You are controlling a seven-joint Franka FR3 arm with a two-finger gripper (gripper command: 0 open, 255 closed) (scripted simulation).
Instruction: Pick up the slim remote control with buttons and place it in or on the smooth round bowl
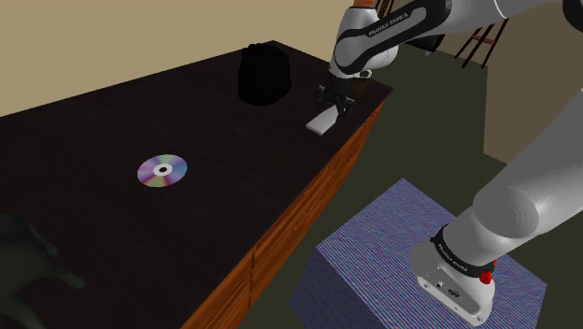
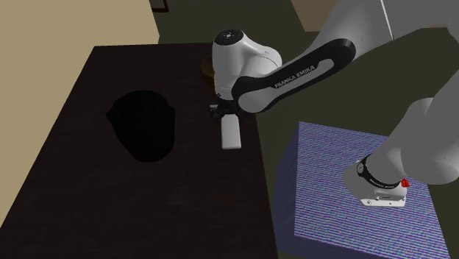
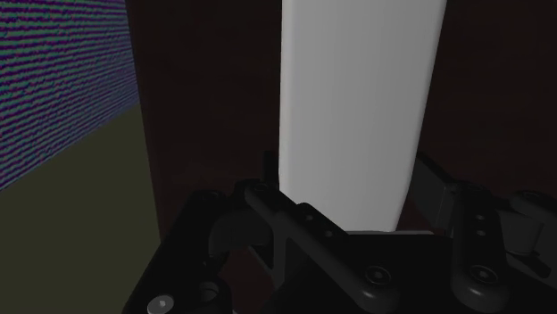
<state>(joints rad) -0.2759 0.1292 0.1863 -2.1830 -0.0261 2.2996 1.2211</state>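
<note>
The remote (image 1: pixel 323 121) is a plain white slim slab lying flat on the dark table, close to the edge nearest the stand. My black gripper (image 1: pixel 332 105) stands over its far end, shut on the remote. In the second exterior view the gripper (image 2: pixel 219 112) sits at the remote's (image 2: pixel 232 134) upper end. In the wrist view the remote (image 3: pixel 357 98) runs straight out from between the two fingers of the gripper (image 3: pixel 344 192), which press its sides. A brownish round bowl (image 2: pixel 205 68) peeks out behind the arm at the table's far edge, mostly hidden.
A bulky black object (image 1: pixel 264 75) stands on the table beside the gripper. A shiny disc (image 1: pixel 163 170) lies mid-table. The table's wooden edge (image 1: pixel 308 201) drops toward the striped blue stand (image 1: pixel 374 243). A dim greenish shape (image 1: pixel 23 266) sits at the shoulder view's lower left.
</note>
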